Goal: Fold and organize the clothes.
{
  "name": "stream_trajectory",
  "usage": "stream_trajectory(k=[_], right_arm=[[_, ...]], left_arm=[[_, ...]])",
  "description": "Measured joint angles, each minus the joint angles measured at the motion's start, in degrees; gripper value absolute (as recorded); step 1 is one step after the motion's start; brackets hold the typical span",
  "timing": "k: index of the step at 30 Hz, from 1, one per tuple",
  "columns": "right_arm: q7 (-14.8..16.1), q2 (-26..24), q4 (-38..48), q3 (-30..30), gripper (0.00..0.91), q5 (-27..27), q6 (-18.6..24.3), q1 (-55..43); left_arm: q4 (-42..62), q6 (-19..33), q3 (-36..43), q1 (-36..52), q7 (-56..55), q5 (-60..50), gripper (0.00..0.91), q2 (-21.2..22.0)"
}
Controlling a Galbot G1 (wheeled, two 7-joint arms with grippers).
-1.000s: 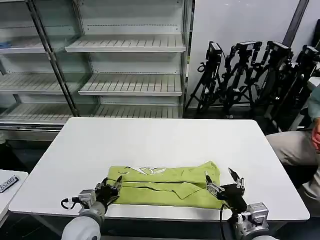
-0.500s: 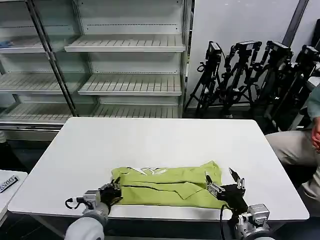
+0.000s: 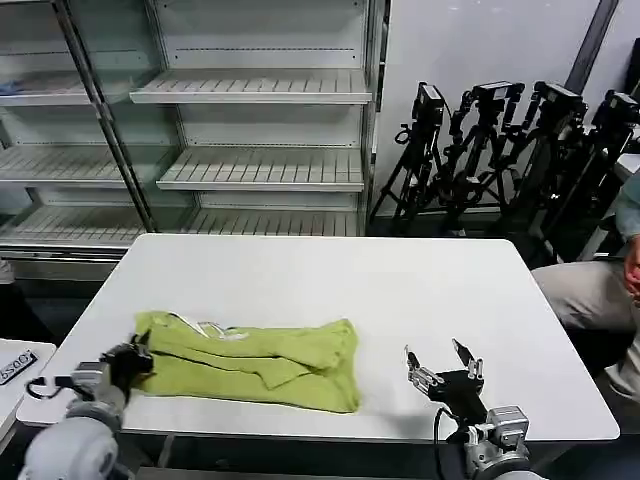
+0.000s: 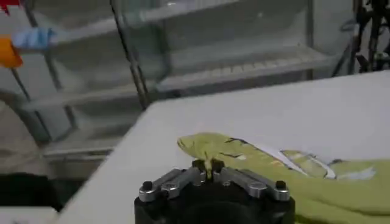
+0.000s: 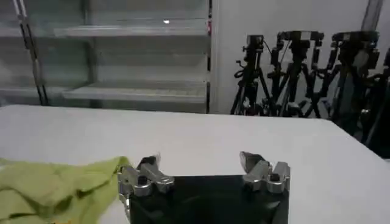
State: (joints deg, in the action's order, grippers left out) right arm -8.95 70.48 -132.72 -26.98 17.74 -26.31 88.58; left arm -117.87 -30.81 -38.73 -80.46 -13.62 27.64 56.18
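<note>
**A:** Lime-green fabric is seen folded into a long strip: the shirt [image 3: 255, 362] is laid on the near-left part of the white bench [image 3: 330, 280], its long axis running left to right along the front edge, part of the white print showing near the left end.

**B:** And how are the fingers placed against it?

**A:** The left gripper [image 3: 136, 357] is set at the shirt's left end, its fingers pinched together on the fabric corner, as is shown plainly in the left wrist view [image 4: 208, 165]. The right gripper [image 3: 442, 366] is held well apart from the shirt's right end, above bare bench, its fingers spread with nothing between them [image 5: 204, 169].

**B:** So which arm is nearer?

**A:** The left, being already in contact. The shirt lies entirely to the left of the right gripper, so a sideways reach toward the right end would probably be needed before that end could be taken and the garment folded across its length.
</note>
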Motion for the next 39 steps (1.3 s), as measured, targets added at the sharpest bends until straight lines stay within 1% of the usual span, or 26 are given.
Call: stream_trajectory(k=[4, 7, 10, 16, 20, 26, 27, 28, 29, 35, 39], right_arm=[[0.1, 0.0, 0.4, -0.1, 0.907, 0.0, 0.1, 0.3], [0.1, -0.1, 0.6, -0.3, 0.907, -0.1, 0.1, 0.3], [0.1, -0.4, 0.6, -0.7, 0.907, -0.1, 0.1, 0.3], [-0.1, -0.6, 0.0, -1.5, 0.907, 0.0, -0.1, 0.7], [-0.2, -0.6, -0.4, -2.3, 0.907, 0.0, -0.1, 1.2], [-0.2, -0.8, -1.0, -3.6, 0.907, 0.4, 0.0, 2.0], [-0.2, -0.8, -1.0, -3.8, 0.907, 0.4, 0.0, 2.1], [-0.2, -0.7, -1.0, -4.0, 0.907, 0.4, 0.0, 2.1], [-0.3, -0.6, -1.0, -4.1, 0.907, 0.4, 0.0, 2.2], [-0.3, 0.1, -1.1, -4.1, 0.907, 0.3, 0.1, 2.2], [-0.2, 0.4, -1.3, -4.0, 0.907, 0.1, 0.1, 2.4]], left_arm=[[-1.9, 0.7, -0.9, -0.5, 2.2, -1.1, 0.02, -0.2], [-4.3, 0.4, 0.8, -0.2, 2.9, -1.4, 0.02, 0.9], [-7.1, 0.0, 4.0, 0.2, 3.4, -2.0, 0.02, 2.6], [-10.1, 0.6, 13.1, 1.4, 4.3, -4.1, 0.02, 6.4], [-10.4, 0.7, 19.2, 3.1, 4.4, -5.2, 0.02, 8.7], [-8.7, 0.7, 25.7, 6.2, 4.4, -6.1, 0.02, 11.6], [-8.3, 0.6, 26.4, 6.7, 4.4, -6.2, 0.091, 12.1], [-7.9, 0.5, 27.0, 7.2, 4.4, -6.2, 0.564, 12.5], [-7.5, 0.3, 27.6, 7.7, 4.4, -6.2, 0.907, 12.8], [-5.9, -0.2, 31.0, 10.0, 4.5, -6.1, 0.907, 14.2], [-5.4, 0.9, 32.0, 11.3, 4.4, -5.6, 0.907, 15.0]])
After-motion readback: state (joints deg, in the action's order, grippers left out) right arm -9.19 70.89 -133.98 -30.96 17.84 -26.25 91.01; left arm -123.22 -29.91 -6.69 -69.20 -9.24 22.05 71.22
